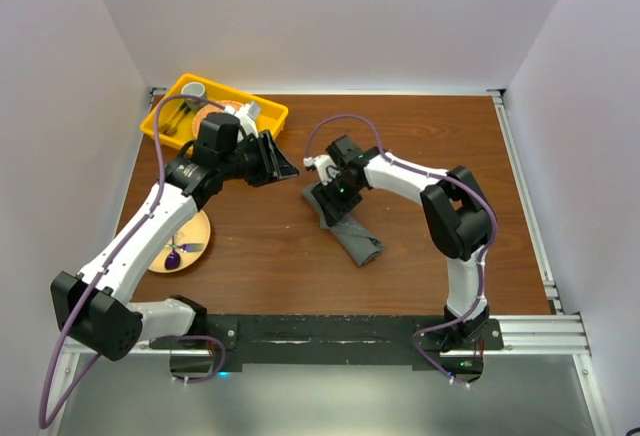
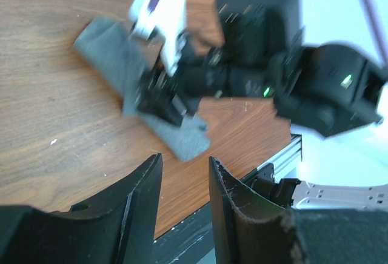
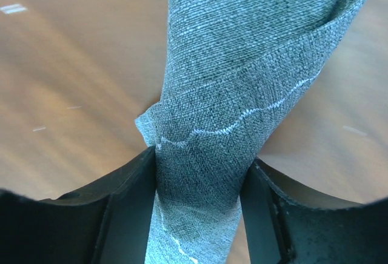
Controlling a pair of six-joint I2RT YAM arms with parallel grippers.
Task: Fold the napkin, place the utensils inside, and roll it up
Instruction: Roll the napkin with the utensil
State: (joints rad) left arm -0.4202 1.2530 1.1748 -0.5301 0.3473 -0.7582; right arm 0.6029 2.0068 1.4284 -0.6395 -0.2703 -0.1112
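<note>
The napkin [image 1: 358, 239] is a grey-green roll lying slantwise on the brown table near its middle. It also shows in the left wrist view [image 2: 182, 138] and the right wrist view [image 3: 242, 82], where its pale stitched line runs across it. My right gripper [image 1: 328, 206] [image 3: 200, 161] is shut on the roll's upper left end, one jaw against each side. My left gripper [image 1: 283, 164] [image 2: 185, 158] is open and empty, above the table a little to the left of the roll. Some utensils show outside the roll.
A yellow tray [image 1: 160, 118] with a cup [image 1: 192, 91] and dishes stands at the back left. A tan plate [image 1: 192, 241] with a small purple item lies under the left arm. The right arm [image 2: 291, 76] fills the left wrist view's upper right.
</note>
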